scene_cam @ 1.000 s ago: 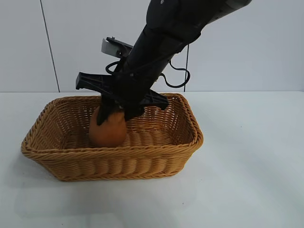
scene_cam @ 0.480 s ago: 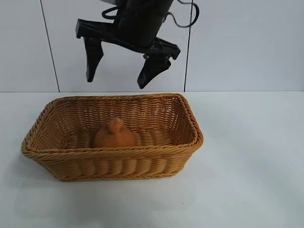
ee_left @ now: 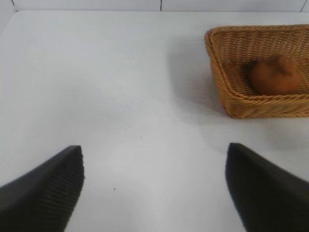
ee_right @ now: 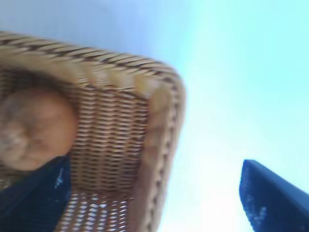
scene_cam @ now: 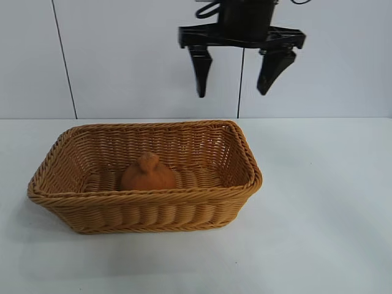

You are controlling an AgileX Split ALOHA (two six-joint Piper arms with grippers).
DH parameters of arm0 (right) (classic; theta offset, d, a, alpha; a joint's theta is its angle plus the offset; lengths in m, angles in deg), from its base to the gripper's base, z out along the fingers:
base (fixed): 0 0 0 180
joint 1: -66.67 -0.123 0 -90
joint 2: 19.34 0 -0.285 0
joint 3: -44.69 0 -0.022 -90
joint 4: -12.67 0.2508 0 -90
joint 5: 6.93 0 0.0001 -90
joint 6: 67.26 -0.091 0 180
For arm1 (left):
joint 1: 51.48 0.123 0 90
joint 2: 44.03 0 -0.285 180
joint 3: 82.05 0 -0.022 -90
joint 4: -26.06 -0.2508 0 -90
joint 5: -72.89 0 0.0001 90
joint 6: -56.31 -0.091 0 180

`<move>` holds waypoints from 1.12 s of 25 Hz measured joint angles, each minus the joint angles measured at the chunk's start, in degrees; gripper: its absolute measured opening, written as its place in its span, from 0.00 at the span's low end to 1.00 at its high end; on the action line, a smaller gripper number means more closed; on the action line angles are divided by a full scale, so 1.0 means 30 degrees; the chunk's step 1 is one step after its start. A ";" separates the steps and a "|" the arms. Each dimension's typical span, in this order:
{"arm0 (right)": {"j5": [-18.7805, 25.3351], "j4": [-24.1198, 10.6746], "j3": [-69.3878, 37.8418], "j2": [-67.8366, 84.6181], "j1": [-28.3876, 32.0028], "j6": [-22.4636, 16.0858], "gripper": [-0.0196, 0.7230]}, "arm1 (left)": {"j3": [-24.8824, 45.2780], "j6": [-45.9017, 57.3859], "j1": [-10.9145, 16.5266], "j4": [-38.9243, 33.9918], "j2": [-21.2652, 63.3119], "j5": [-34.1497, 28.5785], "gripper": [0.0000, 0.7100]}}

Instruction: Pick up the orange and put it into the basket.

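Note:
The orange (scene_cam: 147, 174) lies inside the wicker basket (scene_cam: 147, 195), free of any gripper, with its knobby bump up. My right gripper (scene_cam: 233, 92) hangs high above the basket's back right corner, open and empty. In the right wrist view the orange (ee_right: 34, 128) sits in the basket (ee_right: 159, 111) below the open right gripper (ee_right: 154, 164). My left gripper (ee_left: 154, 149) is open and empty over bare table, well away from the basket (ee_left: 212, 53) and the orange (ee_left: 275, 75). The left arm is outside the exterior view.
The basket stands on a white table (scene_cam: 318, 202) in front of a white panelled wall (scene_cam: 92, 55).
The right gripper let go of the orange in the basket, rose clear of it, then moved right. The orange settled on the basket floor.

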 joint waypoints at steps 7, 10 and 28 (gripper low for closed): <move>0.0064 -0.0035 0.0000 0.0000 0.5785 0.0903 0.90 | 0.0000 0.0000 0.0000 0.0000 0.0000 0.0000 0.81; 0.0126 0.0146 0.0000 0.0000 0.7439 0.0999 0.90 | 0.0000 0.0000 0.0000 0.0000 0.0000 0.0000 0.81; 0.0293 0.1512 -1.4549 0.9128 0.8036 0.2773 0.90 | 0.0000 0.0000 0.0000 0.0038 0.0000 0.0043 0.81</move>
